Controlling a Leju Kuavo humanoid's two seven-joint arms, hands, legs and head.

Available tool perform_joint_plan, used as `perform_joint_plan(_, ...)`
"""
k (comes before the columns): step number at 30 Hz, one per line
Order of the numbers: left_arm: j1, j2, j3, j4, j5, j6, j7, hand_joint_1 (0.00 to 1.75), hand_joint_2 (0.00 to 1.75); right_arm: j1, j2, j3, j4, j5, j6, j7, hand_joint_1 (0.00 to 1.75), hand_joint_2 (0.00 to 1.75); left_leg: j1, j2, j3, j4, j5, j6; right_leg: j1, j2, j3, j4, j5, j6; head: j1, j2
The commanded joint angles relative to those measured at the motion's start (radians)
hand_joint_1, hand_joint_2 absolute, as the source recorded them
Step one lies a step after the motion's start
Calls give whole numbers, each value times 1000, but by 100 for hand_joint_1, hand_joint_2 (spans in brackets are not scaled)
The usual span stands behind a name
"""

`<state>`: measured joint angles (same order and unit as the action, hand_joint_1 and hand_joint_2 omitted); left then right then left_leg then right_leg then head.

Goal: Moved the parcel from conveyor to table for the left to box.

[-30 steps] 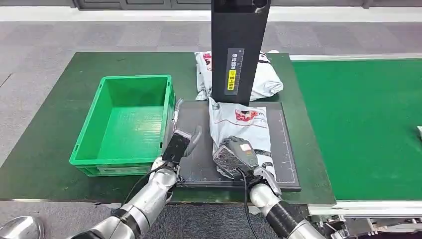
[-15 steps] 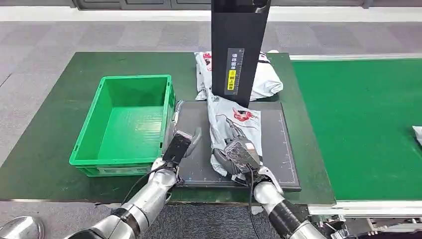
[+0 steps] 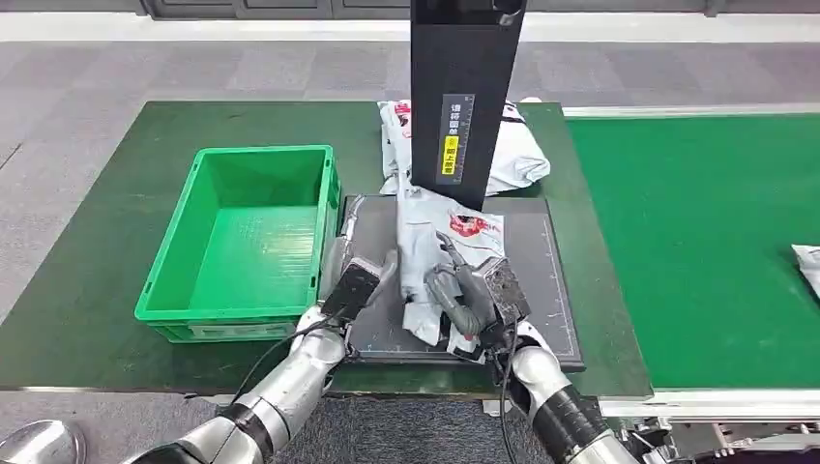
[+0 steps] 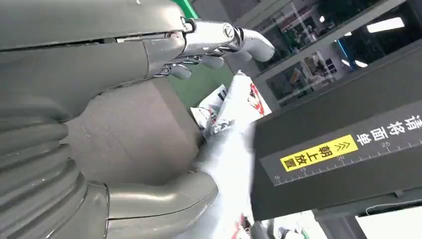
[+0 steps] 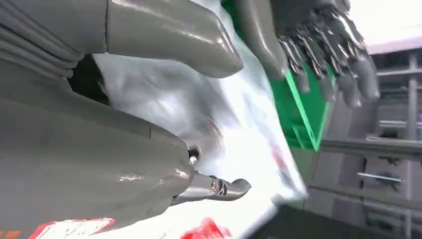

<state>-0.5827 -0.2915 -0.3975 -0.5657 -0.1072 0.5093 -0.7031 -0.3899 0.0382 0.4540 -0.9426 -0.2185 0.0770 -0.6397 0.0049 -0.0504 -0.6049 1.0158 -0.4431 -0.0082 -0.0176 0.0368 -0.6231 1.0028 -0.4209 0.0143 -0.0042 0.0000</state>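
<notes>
Grey-white plastic mailer parcel with red print (image 3: 437,253) lies crumpled on the black flat scale mat (image 3: 556,290), its far end running under the foot of the black upright scanner post (image 3: 462,97), its near end bunched up under the open right hand (image 3: 474,295).

Largest first: green conveyor belt (image 3: 696,242) fills the right side of the scene; another pale parcel (image 3: 807,259) sits at its right edge. Dark green table top (image 3: 116,193) lies to the left of the belt and carries the mat, the post and the green plastic crate (image 3: 242,242). Crate stands left of the mat, just beside it, open side up. A second grey-white plastic bag with red print (image 3: 508,155) lies behind the post at the far side of the table.

Right hand rests open on the near part of the parcel: right wrist view shows thumb and fingers spread over the white film (image 5: 189,114). Left hand (image 3: 356,280) hovers over the left edge of the mat, between crate and parcel, fingers apart and holding nothing; left wrist view shows the parcel (image 4: 229,144) just beyond its thumb.
</notes>
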Motion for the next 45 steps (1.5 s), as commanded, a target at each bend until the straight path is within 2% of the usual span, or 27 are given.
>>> perform_joint_plan(1, -50, 23, -79, 58, -7, -21, 5, 0, 175, -83, -14, -176, 149, -206, 205, 62, 0, 0, 0, 2, 1, 0, 0, 0, 0, -3, 1, 0, 0, -1, 0, 0)
perform_joint_plan(3, -42, 23, -83, 46, -2, -36, 5, 0, 175, -104, -15, -217, 216, -293, 295, 89, 0, 0, 0, 4, 3, -1, -1, 0, 1, -3, 3, -1, 0, -1, 0, 0)
perform_joint_plan(5, -42, 22, -97, 45, -10, -33, 5, 0, 175, -119, -22, -241, 247, -317, 312, 63, 0, 0, 0, 4, 3, -1, 0, 0, 1, -3, 3, -2, 0, -1, 0, 0)
perform_joint_plan(8, -47, 14, -113, 57, -16, -37, 5, 0, 175, -147, -34, -289, 296, -404, 380, 112, 0, 0, -1, 3, 3, -1, 0, 0, 0, -4, 3, -1, 0, -1, 0, 0)
perform_joint_plan(10, -51, 8, -117, 68, -19, -38, 5, 0, 175, -157, -42, -298, 309, -405, 379, 98, 0, 0, -1, 3, 2, 0, 0, 0, 0, -3, 3, -1, 0, -1, 0, 0)
perform_joint_plan(12, -82, -9, -142, 165, -53, -17, 5, 0, 175, -179, -53, -300, 313, -290, 203, -31, 0, 0, -1, 2, 1, 0, 0, 0, 0, -3, 2, -1, 0, 0, 0, 0)
perform_joint_plan(13, -104, -19, -158, 227, -84, -9, 14, 0, 175, -174, -58, -301, 265, -194, 73, -58, 0, 0, -1, 3, 3, 0, -1, 0, 0, -4, 3, -1, 0, 0, 0, 0)
perform_joint_plan(15, -118, -23, -207, 268, -162, -6, 91, 0, 175, -161, -55, -354, 202, -79, -67, -58, 0, 0, -1, 3, 3, 0, -1, 0, 1, -5, 4, -1, 0, -1, 0, 0)
perform_joint_plan(16, -124, -23, -249, 286, -217, -26, 157, 0, 175, -162, -54, -389, 197, -52, -110, -58, 0, 175, -1, 1, 1, 1, 0, 0, 0, -4, 2, 0, 0, 0, 0, 0)
perform_joint_plan(17, -125, -22, -280, 292, -265, -35, 209, 0, 175, -156, -55, -415, 176, -8, -176, -58, 0, 175, -1, 2, 1, 0, -1, 0, 0, -4, 2, -1, 0, 0, 0, 0)
perform_joint_plan(19, -120, -25, -327, 294, -340, -22, 271, 0, 175, -157, -66, -460, 187, 18, -235, -58, 0, 175, -1, 3, 4, -1, -1, 0, 1, -6, 5, -2, 0, -1, 0, 0)
perform_joint_plan(20, -118, -25, -326, 292, -343, -22, 273, 0, 175, -157, -69, -465, 188, 19, -231, -58, 0, 175, -2, 0, 1, 0, 0, 0, -1, -4, 2, 0, 0, 0, 0, 0)
perform_joint_plan(27, -119, -24, -325, 291, -343, -25, 274, 0, 175, -155, -64, -464, 186, 21, -233, -58, 0, 175, -1, 4, 1, 0, -1, 0, 0, -2, 1, 0, 0, -1, 0, 0)
perform_joint_plan(29, -122, -21, -367, 295, -419, -7, 324, 0, 175, -143, -53, -500, 142, 54, -295, -58, 0, 175, -1, 4, 2, 0, -1, 0, 0, -2, 1, 0, 0, -1, 0, 0)
perform_joint_plan(31, -126, -23, -430, 307, -529, 49, 411, 0, 175, -166, -57, -536, 179, 34, -318, -58, 0, 175, -1, 3, 1, 0, 0, 0, 0, -2, 0, 0, 0, 0, 0, 0)
perform_joint_plan(32, -128, -26, -441, 312, -545, 36, 432, 0, 175, -168, -59, -543, 182, 34, -331, -58, 0, 175, -1, 5, 2, 0, -1, 0, 0, -3, 1, 0, 0, -1, 0, 0)
perform_joint_plan(36, -135, -30, -566, 335, -686, -231, 559, 0, 175, -178, -90, -560, 233, 9, -303, -50, 0, 175, -1, 2, 2, 0, -1, 1, 0, -5, 3, -1, 0, 0, 0, 0)
perform_joint_plan(37, -135, -28, -567, 331, -691, -293, 557, 47, 175, -177, -98, -564, 251, 1, -293, -43, 0, 175, -1, 3, 3, 0, -1, 1, 0, -5, 3, -2, 0, 0, 0, 0)
perform_joint_plan(38, -142, -25, -592, 333, -720, -358, 574, 175, 175, -179, -104, -566, 269, -4, -280, -40, 0, 175, -1, 2, 2, 0, -1, 1, 0, -3, 3, -1, 0, 0, 0, 0)
perform_joint_plan(43, -135, 8, -503, 314, -710, -361, 537, 175, 175, -216, -124, -505, 398, 23, -243, -39, 0, 175, -2, 3, 6, -2, -1, 1, 0, -3, 8, -3, 1, 0, 0, 0)
perform_joint_plan(45, -125, 19, -449, 304, -694, -278, 515, 175, 175, -215, -122, -485, 411, 19, -235, -40, 0, 175, -2, 4, 8, -2, -2, 2, -1, 0, 9, -3, 0, 1, 0, 0)
